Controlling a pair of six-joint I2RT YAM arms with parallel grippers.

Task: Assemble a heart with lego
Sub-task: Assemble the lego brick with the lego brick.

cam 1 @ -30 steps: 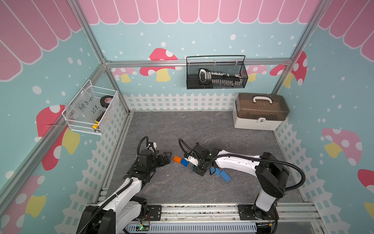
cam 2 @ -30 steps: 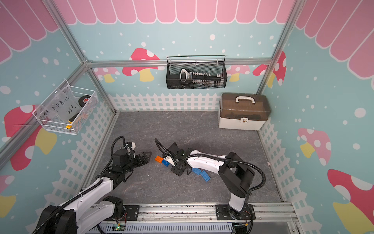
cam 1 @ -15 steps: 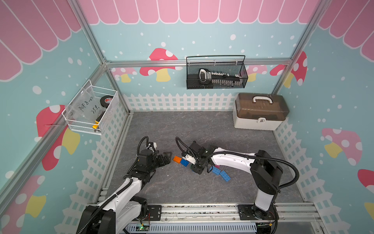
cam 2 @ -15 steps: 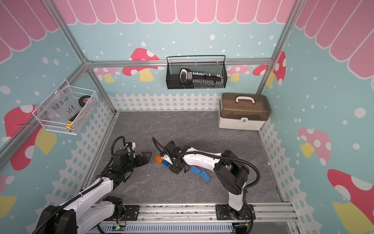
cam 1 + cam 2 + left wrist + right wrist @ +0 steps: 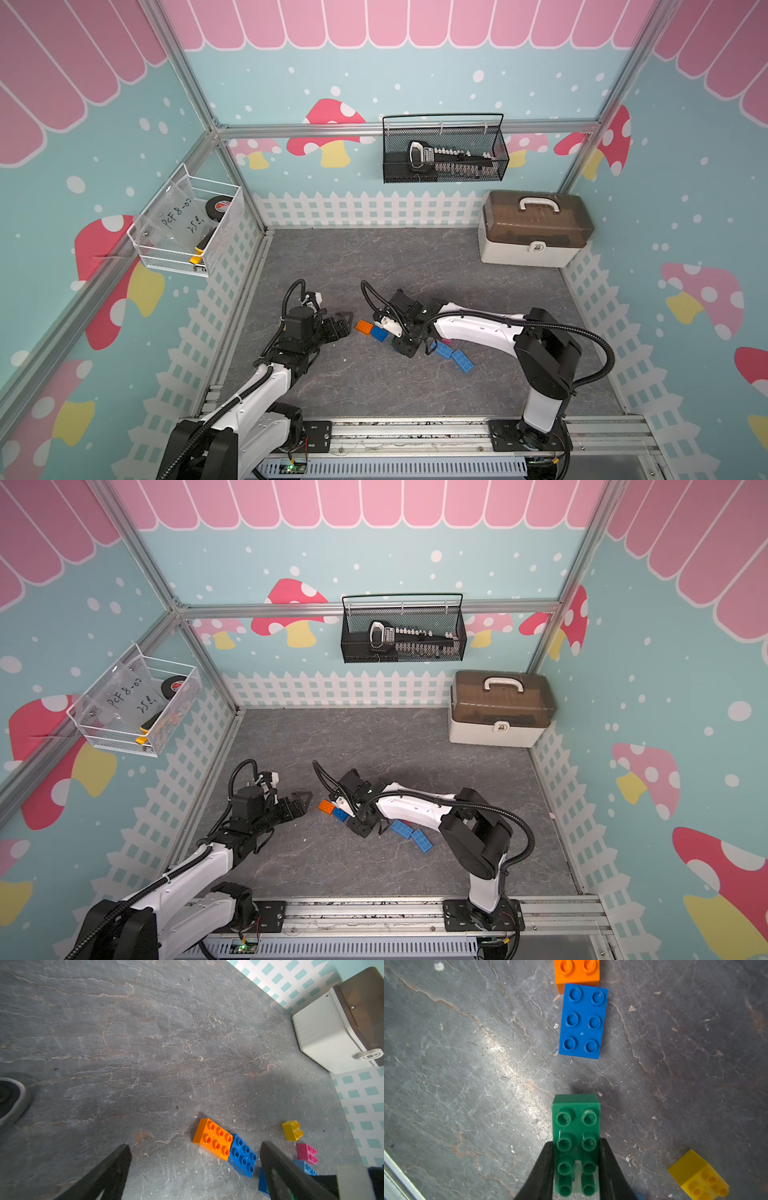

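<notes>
Clamping a green brick by its long sides, the right pincer sits at the bottom middle of the right wrist view. The brick's studs face the camera, and its free end sticks out past the black fingers. Whether the blue brick right under it touches the grey desk cannot be told. Straight above it in that frame, across a gap of bare desk, lies a dark blue brick with six studs up. An orange brick touches the far end of the blue one and is cut by the top edge. A yellow brick lies in the lower right corner.

At the bottom of the left wrist view, the left pincer has its jaws wide apart with nothing gripped. The orange and dark blue pair shows between them. At the lower right of that frame, a pink brick lies just below the yellow one, and the two are apart.

In both top views the lego is gathered in the lower middle, on the desk between the two arms. Two light blue bricks lie just beside each other to the lower right of the right pincer. The heart is not yet built: as far as the views show, only the held green brick and the blue one under it are stacked.
</notes>
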